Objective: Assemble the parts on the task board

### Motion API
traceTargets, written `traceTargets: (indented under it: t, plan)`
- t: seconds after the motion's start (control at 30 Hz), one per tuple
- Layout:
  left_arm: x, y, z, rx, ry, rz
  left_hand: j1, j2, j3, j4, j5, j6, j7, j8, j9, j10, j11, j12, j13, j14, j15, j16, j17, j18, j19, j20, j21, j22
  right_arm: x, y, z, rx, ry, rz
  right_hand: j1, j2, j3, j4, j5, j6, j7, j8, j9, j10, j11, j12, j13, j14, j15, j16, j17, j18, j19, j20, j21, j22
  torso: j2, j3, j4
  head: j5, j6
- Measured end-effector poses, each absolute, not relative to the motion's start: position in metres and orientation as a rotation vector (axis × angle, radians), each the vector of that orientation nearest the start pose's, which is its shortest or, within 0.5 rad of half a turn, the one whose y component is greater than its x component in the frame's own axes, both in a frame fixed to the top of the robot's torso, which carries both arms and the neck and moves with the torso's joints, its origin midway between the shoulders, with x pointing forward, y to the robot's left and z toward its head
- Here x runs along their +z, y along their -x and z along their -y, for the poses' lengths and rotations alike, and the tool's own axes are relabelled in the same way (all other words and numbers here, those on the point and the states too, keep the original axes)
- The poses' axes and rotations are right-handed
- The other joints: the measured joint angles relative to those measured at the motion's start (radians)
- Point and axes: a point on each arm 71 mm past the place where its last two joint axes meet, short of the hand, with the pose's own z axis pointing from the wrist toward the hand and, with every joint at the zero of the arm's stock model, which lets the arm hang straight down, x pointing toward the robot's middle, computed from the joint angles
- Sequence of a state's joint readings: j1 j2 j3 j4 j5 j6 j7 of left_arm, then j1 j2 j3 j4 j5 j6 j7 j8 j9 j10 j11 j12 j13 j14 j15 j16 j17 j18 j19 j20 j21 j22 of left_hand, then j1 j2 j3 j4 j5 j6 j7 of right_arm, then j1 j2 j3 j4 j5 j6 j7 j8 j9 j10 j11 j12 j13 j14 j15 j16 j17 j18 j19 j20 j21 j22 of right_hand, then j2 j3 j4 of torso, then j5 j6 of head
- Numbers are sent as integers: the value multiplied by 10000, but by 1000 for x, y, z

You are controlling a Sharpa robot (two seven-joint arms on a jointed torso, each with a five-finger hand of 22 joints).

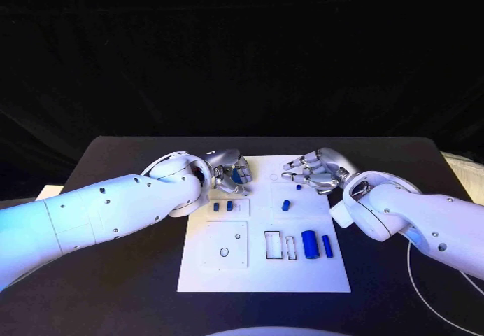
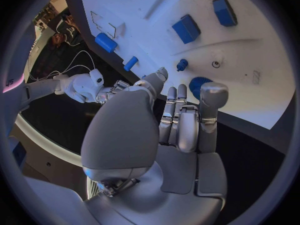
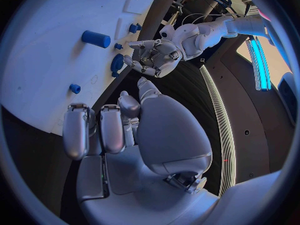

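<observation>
Fingers of both the left hand and right hand curl emptily above the white task board with blue parts.

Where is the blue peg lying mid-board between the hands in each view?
Head view: blue peg in the middle of the white board.
Left wrist view: peg on the board, beside the landmark.
Right wrist view: peg just past the landmark.
Shared landmark: smaller blue piece next to it.

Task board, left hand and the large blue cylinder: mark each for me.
task board [image 1: 303,276]: head view, bare near corner of the white plate.
left hand [image 1: 230,172]: head view, middle of the silver hand.
large blue cylinder [image 1: 310,244]: head view, middle of its body.
</observation>
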State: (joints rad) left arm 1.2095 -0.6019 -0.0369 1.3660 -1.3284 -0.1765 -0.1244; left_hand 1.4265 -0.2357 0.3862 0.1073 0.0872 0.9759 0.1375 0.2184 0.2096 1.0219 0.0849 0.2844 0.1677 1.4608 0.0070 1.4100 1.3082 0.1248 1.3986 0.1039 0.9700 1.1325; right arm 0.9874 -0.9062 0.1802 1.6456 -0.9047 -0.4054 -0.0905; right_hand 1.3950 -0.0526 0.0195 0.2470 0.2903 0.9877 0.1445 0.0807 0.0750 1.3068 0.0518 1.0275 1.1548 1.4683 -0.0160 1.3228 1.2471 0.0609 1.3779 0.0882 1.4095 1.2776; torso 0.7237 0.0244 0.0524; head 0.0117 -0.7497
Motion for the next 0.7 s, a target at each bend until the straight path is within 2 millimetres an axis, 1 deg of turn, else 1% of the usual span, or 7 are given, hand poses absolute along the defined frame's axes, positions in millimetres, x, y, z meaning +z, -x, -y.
traceTargets:
  t: [0.03,0.17,0.23,0.27,0.43,0.57,0.7]
  plan:
    - [-197,-508,-118,-7589,-1469,-18315,-16,85,0,0,0,51,-25,-46,-31,113,-11,0,-30,18,-18,69,0,-1,100,-5,270,202,-196,-459,210,9962,-5579,-17009,0,0,0,0,0,0,0,0,0,-33,32,-35,-8,0,0,0,-18,0,-15,15,-15,-15,0,0,0,2,0]
    - [-200,-509,-116,-7265,-1697,-18605,22,121,0,0,0,139,-38,-102,-88,235,-30,0,-93,34,-34,104,-1,-2,260,-49,791,593,-196,-459,210,9981,-5584,-16991,0,0,0,0,0,0,0,0,0,-32,32,-35,-10,0,0,0,-18,0,-15,15,-15,-15,3,-1,-3,2,-20]
    - [-202,-510,-116,-7113,-1775,-18719,22,121,0,0,0,204,-34,-102,-101,270,-65,0,-118,34,-34,120,-1,-151,261,-50,941,711,-196,-458,210,9986,-5587,-16986,0,0,0,0,0,0,0,0,0,-32,32,-35,-10,0,0,0,-18,0,-15,16,-15,-15,4,-5,-2,-4,-29]
    - [-202,-511,-115,-7058,-1806,-18758,22,121,0,0,0,210,-40,-102,-112,307,-29,0,-127,34,-34,144,-1,-151,286,-75,997,756,-196,-458,210,9988,-5588,-16985,0,0,0,0,0,0,0,0,0,-32,32,-35,-10,0,0,0,-18,1,-15,15,-15,-15,4,-6,-1,-4,-35]
    - [-204,-512,-112,-6858,-1921,-18875,99,276,13,-12,0,373,-95,-140,-147,436,-84,-62,-189,48,-48,143,-2,-151,327,-56,1143,889,-196,-458,210,9997,-5591,-16981,0,0,0,0,0,0,0,0,0,-32,32,-35,-10,0,0,0,-18,0,-15,15,-15,-15,4,-9,4,-4,-56]
    - [-204,-513,-110,-6793,-1966,-18884,234,411,231,-114,1,566,-111,-140,-186,656,-146,-62,-247,47,-91,144,-2,-151,362,-92,1211,991,-196,-458,209,10005,-5591,-16981,0,0,0,0,0,0,0,0,0,-32,32,-35,-10,0,0,0,-18,0,-14,16,-15,-15,4,-12,1,12,-58]
    - [-204,-513,-108,-6750,-1979,-18885,236,414,345,-140,1,600,-145,-192,-218,722,-155,-65,-277,31,-107,184,-3,-150,362,-92,1286,1039,-196,-458,209,10008,-5592,-16984,0,0,0,0,0,0,0,0,0,-32,32,-35,-10,0,0,0,-18,1,-14,16,-15,-15,4,-12,-6,21,-58]
